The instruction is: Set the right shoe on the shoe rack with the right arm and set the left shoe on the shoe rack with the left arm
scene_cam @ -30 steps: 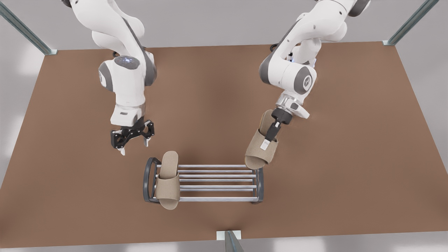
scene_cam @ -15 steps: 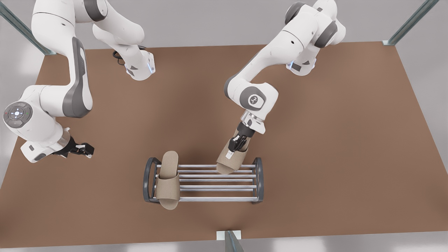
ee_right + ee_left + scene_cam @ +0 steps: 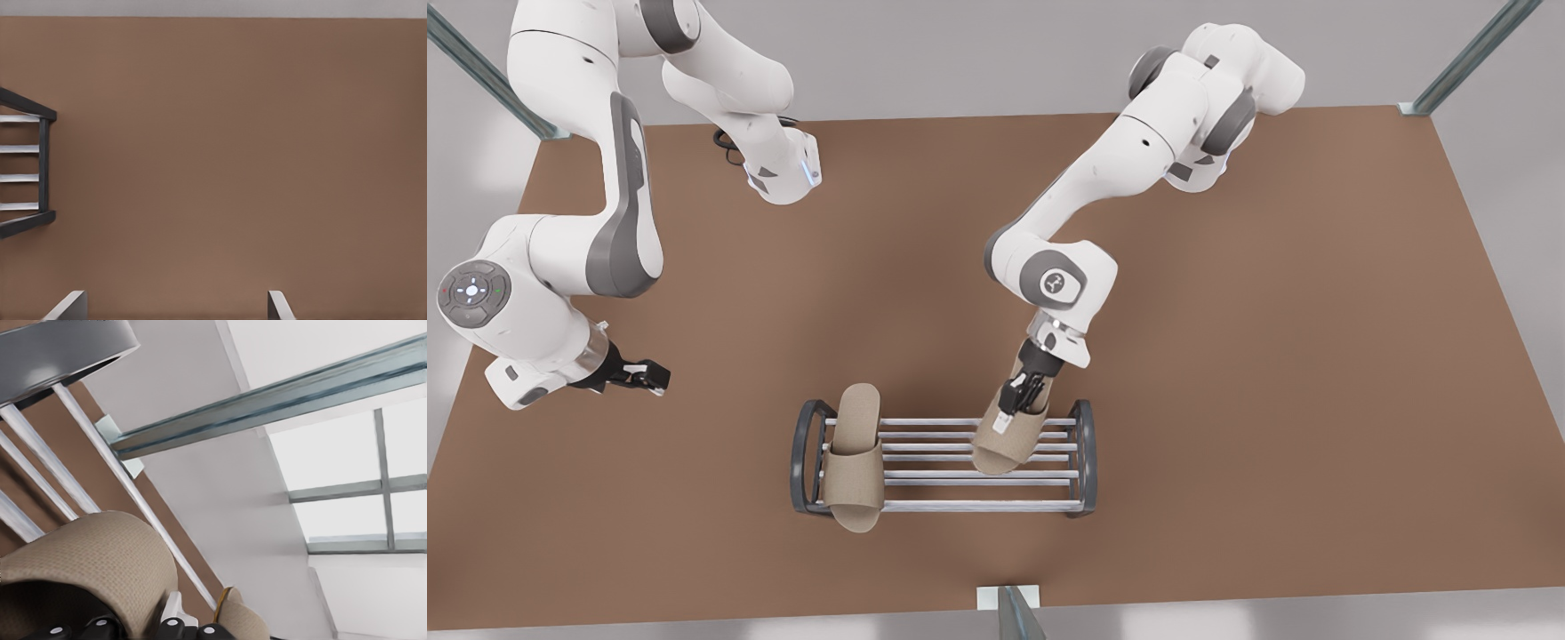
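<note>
The right shoe (image 3: 852,458), a beige slide slipper, lies across the bars at the end of the shoe rack (image 3: 960,507) on the front view's left. My left gripper (image 3: 1014,404) is shut on the strap of the left shoe (image 3: 1005,442), which tilts toe-down onto the rack's top bars near the other end. In the left wrist view the strap of the left shoe (image 3: 100,567) sits between my left gripper's fingers (image 3: 170,613), with the shoe rack's bars (image 3: 87,440) beyond. My right gripper (image 3: 649,378) waits open, high over the table at the front view's left, its fingertips (image 3: 72,305) wide apart.
The brown table (image 3: 1272,356) stretches around the rack. The rack's dark end frame (image 3: 43,167) lies some way off my right gripper. Metal posts stand at the table's corners (image 3: 1449,76) and at its front edge (image 3: 1009,604).
My left gripper has carried the left shoe from beside the rack down onto its bars. My right gripper swung away from the rack to the front view's left, then stayed still.
</note>
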Robot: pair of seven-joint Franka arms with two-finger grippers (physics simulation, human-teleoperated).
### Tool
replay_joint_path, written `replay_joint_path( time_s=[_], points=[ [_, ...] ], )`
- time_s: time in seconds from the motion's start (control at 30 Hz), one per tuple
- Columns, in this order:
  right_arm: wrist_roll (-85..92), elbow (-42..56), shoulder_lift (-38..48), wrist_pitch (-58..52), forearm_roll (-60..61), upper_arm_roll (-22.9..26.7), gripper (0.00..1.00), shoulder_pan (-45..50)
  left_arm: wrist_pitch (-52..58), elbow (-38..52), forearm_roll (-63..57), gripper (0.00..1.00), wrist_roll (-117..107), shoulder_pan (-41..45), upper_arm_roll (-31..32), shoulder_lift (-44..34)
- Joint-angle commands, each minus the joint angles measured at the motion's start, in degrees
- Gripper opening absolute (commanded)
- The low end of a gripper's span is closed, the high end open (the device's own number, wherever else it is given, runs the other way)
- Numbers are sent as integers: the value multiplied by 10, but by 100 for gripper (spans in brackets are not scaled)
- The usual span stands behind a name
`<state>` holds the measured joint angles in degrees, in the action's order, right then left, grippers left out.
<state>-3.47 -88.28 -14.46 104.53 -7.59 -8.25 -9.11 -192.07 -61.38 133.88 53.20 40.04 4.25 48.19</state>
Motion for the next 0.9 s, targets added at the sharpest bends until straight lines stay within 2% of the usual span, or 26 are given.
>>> replay_joint_path(
  time_s=[0.0,0.07,0.1,0.13,0.17,0.27,0.87],
  points=[
    [-14,0,0,-1,1,0,100,0,8,4,-4,40,-36,2,-1,0],
    [-14,1,0,-1,1,0,100,0,10,29,-4,41,-57,1,-1,4],
    [-14,1,-1,-1,1,0,100,0,9,29,-4,52,-58,2,-2,4],
    [-14,2,-1,-1,1,0,100,0,8,28,-4,70,-57,2,-3,4],
    [-14,2,-1,0,1,0,100,0,7,24,-5,79,-58,3,-3,5],
    [-14,2,-1,-1,1,0,100,-1,7,15,-6,97,-57,4,-3,5],
    [-13,3,-2,0,2,0,100,-1,51,49,-24,98,-61,20,-17,6]
  ],
)
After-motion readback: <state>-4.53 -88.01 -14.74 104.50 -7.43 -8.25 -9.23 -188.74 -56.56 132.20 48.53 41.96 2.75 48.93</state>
